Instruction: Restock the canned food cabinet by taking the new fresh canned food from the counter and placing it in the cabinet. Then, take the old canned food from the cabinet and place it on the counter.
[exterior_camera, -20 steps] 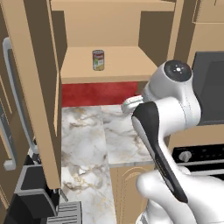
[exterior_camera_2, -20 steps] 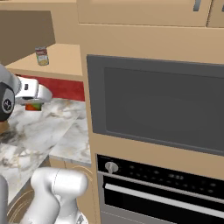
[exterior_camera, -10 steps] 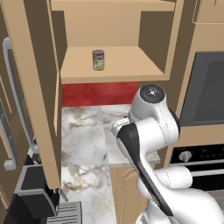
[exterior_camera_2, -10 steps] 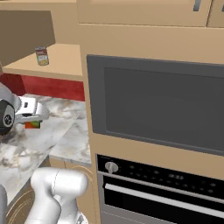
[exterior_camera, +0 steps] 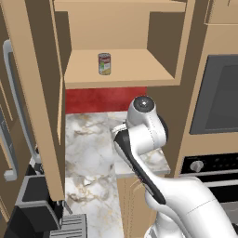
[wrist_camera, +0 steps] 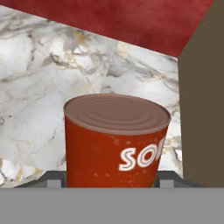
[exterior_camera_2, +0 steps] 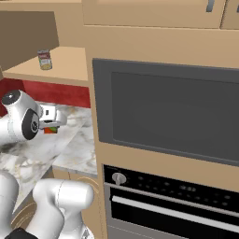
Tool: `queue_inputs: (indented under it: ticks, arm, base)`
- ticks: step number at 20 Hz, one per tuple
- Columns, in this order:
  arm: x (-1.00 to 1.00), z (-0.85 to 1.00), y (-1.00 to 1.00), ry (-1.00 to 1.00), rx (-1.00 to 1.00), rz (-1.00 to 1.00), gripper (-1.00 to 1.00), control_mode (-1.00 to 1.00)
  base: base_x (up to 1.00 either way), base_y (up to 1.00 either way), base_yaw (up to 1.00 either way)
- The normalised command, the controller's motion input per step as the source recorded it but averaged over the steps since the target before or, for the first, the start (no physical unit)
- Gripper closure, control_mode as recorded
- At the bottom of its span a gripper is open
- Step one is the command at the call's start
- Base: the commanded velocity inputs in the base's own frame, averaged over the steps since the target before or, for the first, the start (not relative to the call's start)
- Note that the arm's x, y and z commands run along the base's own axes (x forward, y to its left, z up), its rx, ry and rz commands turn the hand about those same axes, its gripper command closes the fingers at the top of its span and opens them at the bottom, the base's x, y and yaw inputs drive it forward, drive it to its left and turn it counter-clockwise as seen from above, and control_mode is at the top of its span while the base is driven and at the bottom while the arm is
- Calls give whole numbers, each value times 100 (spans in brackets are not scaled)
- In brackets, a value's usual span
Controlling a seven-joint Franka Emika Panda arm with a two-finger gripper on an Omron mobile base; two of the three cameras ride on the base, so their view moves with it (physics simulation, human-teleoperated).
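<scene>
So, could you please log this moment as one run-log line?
step: old can to counter | end effector: shut on old can, over counter | new tin: upright on cabinet shelf

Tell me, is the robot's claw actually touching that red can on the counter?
Yes. In the hand view the old canned food stands close between the gripper fingertips; their pads are hidden at the bottom edge, but the can has moved along with the gripper.

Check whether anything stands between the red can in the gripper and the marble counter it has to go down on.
Nothing visible does. The old can sits between the tips of the gripper, and bare marble counter lies all around it. The brown side panel stands beside the can, not under it.
</scene>
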Motion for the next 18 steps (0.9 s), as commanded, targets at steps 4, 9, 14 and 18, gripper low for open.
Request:
queue_inputs:
  ticks: [4,9,14,18]
  arm:
    - [48,-89,26,-2,-5,-2,100,-100]
    - [56,-74,5,-10,-4,-9,100,-100]
    - [85,-56,0,-5,-1,-14,100,-100]
    - [77,-55,0,0,0,-18,-100,-100]
  base:
    - [0,0,0]
    - [0,0,0]
    - [0,0,0]
    - [0,0,0]
